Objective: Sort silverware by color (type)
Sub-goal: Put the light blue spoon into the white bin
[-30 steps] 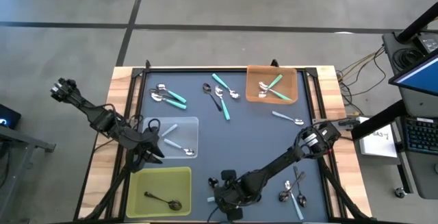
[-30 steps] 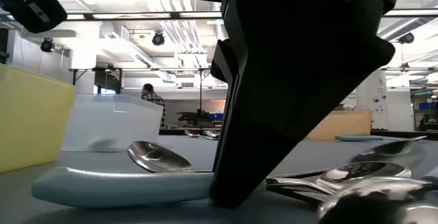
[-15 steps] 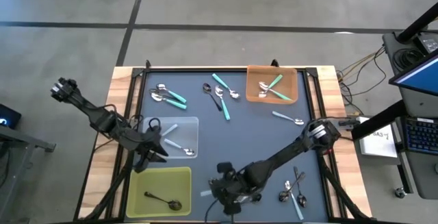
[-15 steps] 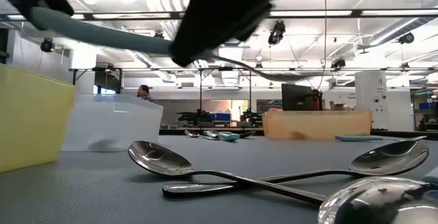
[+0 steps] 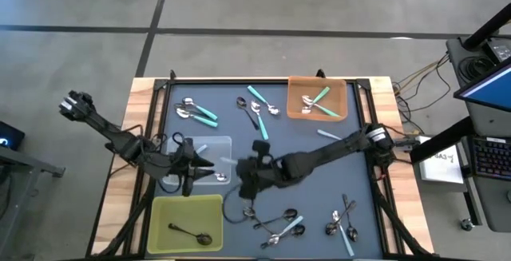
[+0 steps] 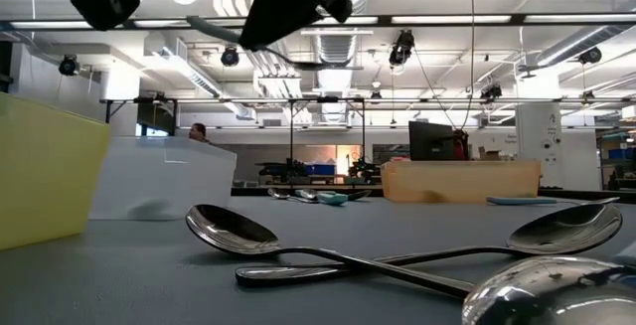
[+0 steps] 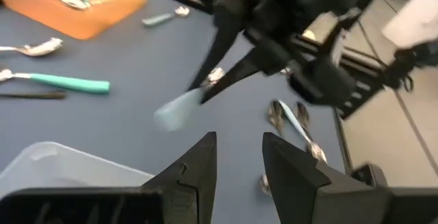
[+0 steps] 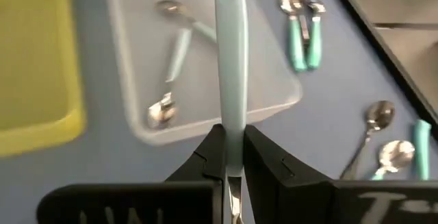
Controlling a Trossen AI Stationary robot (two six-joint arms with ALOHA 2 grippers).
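Observation:
My right gripper [image 5: 249,173] hangs over the middle of the mat, shut on a spoon with a pale blue handle [image 8: 230,59] whose free end points at the clear tray [image 5: 209,145]. In that tray lie two pale blue spoons [image 8: 174,59]. My left gripper [image 7: 239,162] hovers open over the tray's near left part, nothing between its fingers. Teal spoons lie in the orange tray [image 5: 339,93] and on the far mat [image 5: 200,112]. A dark metal spoon [image 5: 192,233] lies in the yellow tray [image 5: 164,213]. My right gripper pinches the pale blue handle [image 8: 233,138] between its two fingers, at the part toward the bowl. The fingers slant down from the table's right and lie along the spoon. The handle sticks out past the fingertips, and the spoon is lifted clear of the mat.
Several metal and pale blue spoons [image 5: 275,221] lie crossed on the mat near the front edge, more at the front right [image 5: 343,221]. A lone spoon [image 5: 335,138] lies right of centre. The mat's middle shows bare room.
My right gripper has risen from the mat's near edge and swung toward the far left, toward the clear tray, carrying the pale blue spoon lifted clear. The spoons it stood over at the front now show. My left gripper has turned and shifted slightly rightward over the tray.

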